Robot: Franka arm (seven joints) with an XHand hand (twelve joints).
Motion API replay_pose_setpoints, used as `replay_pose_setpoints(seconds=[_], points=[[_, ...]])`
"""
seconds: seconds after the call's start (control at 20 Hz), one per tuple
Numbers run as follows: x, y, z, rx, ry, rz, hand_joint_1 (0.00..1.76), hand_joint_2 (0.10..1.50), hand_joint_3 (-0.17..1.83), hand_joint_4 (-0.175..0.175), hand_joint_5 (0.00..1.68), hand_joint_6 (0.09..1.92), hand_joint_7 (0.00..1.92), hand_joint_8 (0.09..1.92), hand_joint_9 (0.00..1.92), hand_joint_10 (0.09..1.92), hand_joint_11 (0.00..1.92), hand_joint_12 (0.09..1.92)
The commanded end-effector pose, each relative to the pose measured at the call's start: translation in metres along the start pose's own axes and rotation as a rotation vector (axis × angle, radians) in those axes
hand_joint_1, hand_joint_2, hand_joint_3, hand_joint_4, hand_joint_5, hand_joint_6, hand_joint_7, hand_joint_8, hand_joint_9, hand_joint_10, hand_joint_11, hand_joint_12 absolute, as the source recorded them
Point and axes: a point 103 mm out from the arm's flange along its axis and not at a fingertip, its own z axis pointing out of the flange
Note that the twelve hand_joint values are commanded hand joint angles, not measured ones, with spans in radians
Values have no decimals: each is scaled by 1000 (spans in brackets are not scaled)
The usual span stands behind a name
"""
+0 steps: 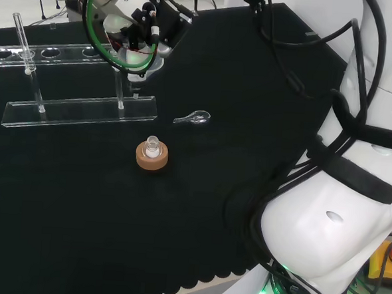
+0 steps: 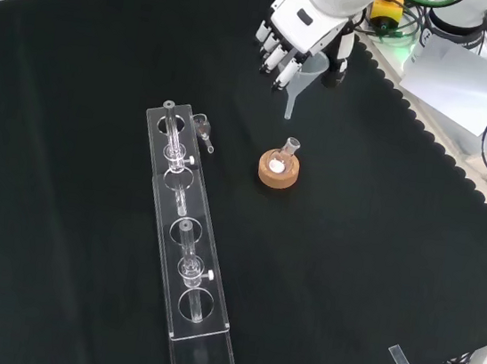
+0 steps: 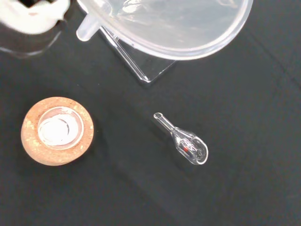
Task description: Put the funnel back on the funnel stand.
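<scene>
Clear funnel (image 2: 304, 75), clamped in the hand (image 2: 290, 35), hangs above the cork ring (image 2: 278, 170), well short of the acrylic funnel stand (image 2: 182, 255); keep spout plumb over a free hole.

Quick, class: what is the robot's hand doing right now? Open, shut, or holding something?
Hand: shut on the clear funnel, fingers curled at its rim, lifted above the flask in the cork ring.
</scene>
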Motion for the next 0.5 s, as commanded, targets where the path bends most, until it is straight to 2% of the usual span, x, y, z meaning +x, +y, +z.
replay_pose_setpoints(seconds=[0.05,0.35,0.5], points=[[-27,-4,-8,15,11,61,1047,1052,33,175,1061,874,1232,475,1598,87,1301,745],[-62,6,-10,43,35,136,1046,1053,31,175,1062,874,1230,478,1596,87,1298,748],[-78,16,-9,46,44,154,1047,1053,30,175,1062,873,1229,479,1596,87,1297,749]])
